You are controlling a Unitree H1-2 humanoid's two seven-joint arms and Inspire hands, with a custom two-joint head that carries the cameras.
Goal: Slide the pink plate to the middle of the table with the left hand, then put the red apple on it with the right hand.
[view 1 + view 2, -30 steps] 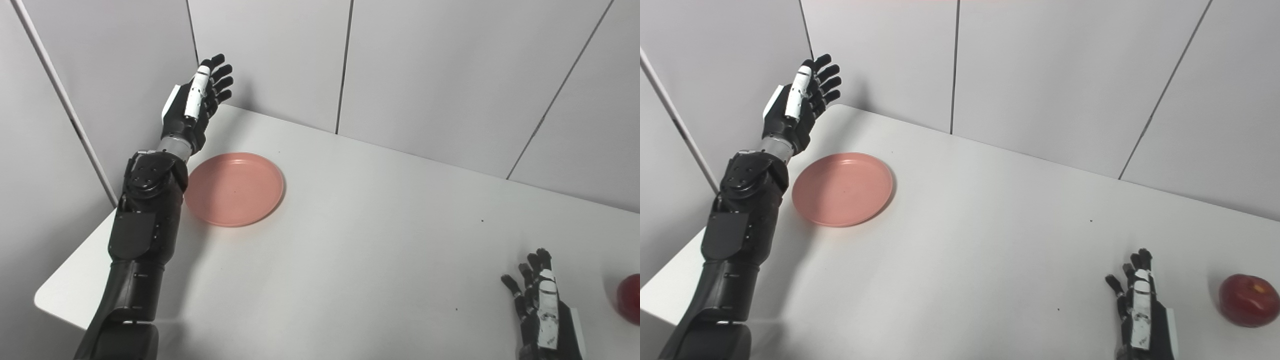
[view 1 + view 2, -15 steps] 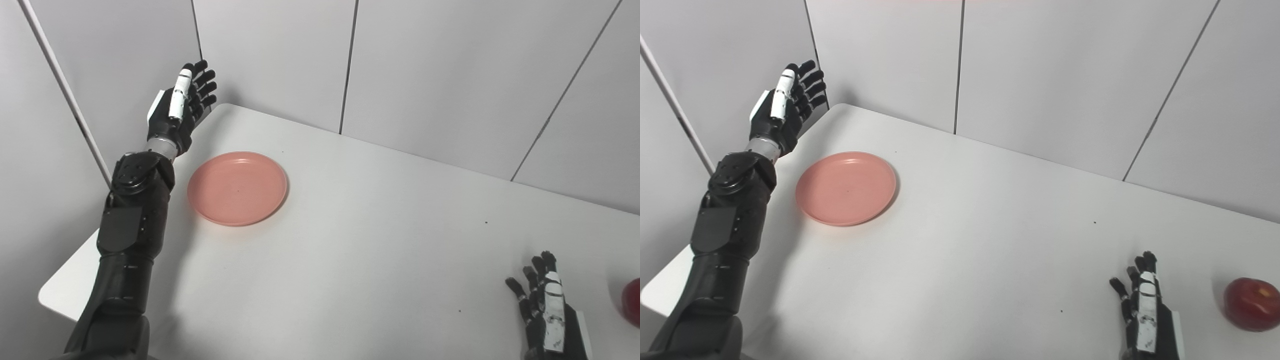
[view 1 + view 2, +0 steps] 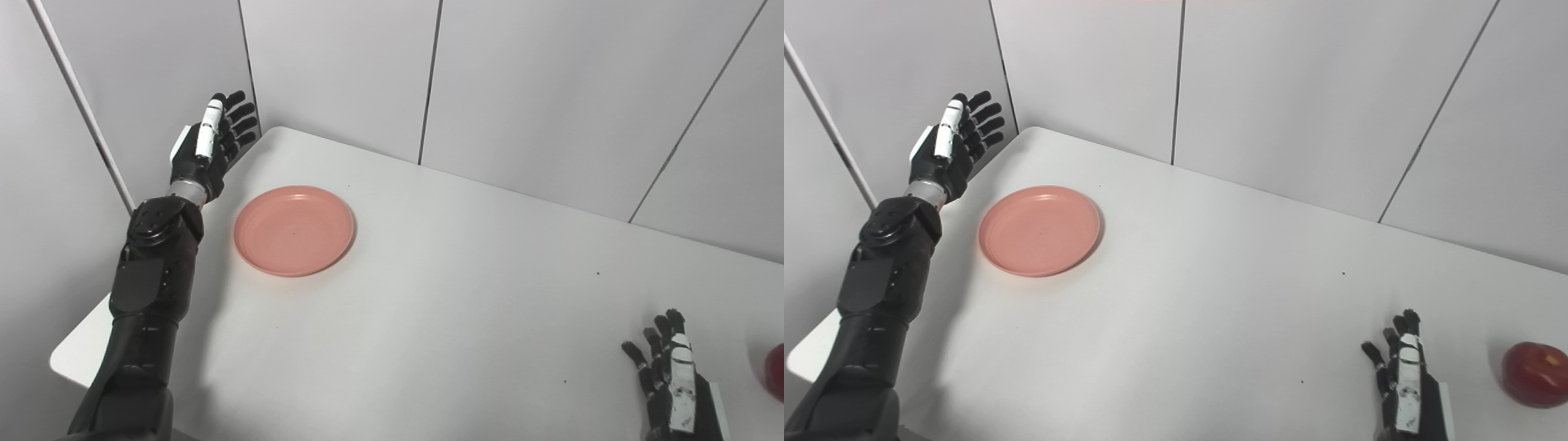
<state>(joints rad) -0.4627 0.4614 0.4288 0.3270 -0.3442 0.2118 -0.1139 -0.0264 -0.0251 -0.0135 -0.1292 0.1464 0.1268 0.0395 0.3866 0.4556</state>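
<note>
At upper left, the black left hand [image 3: 944,150] hangs empty, fingers spread, beside the round pink plate [image 3: 1039,230], not touching. Lower right, the right hand [image 3: 1407,383] rests splayed near the red apple [image 3: 1535,373]. Neither step looks done.

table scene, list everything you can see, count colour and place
plate: one, pink, empty, far left part of the table, clear of both hands
apple: one, red, near right edge of the table, just right of the right hand, not touched
table: one, white, set into a corner of the panels
wall panels: several, pale grey, behind and to the left
left hand: one, black and white, open, raised at the far left corner beyond the plate
right hand: one, black and white, open, low at the near right
</note>
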